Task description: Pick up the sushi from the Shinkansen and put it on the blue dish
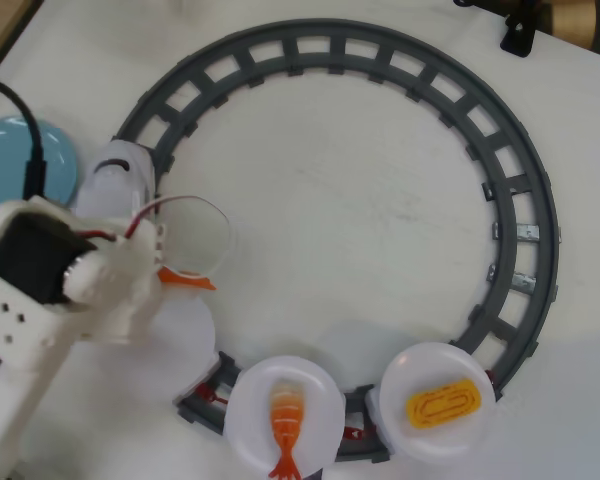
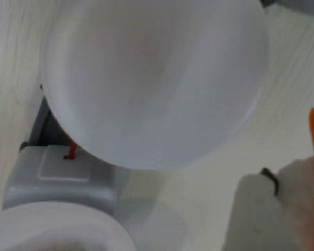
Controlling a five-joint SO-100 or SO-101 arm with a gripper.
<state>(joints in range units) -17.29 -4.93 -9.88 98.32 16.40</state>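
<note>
Empty white plate (image 2: 152, 78) below; shrimp (image 1: 286, 425), egg (image 1: 442, 403) beyond.

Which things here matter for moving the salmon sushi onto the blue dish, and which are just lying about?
For the job: sushi, Shinkansen, blue dish.
Lying about: shrimp piece, egg piece, both on white plates; the grey track.
</note>
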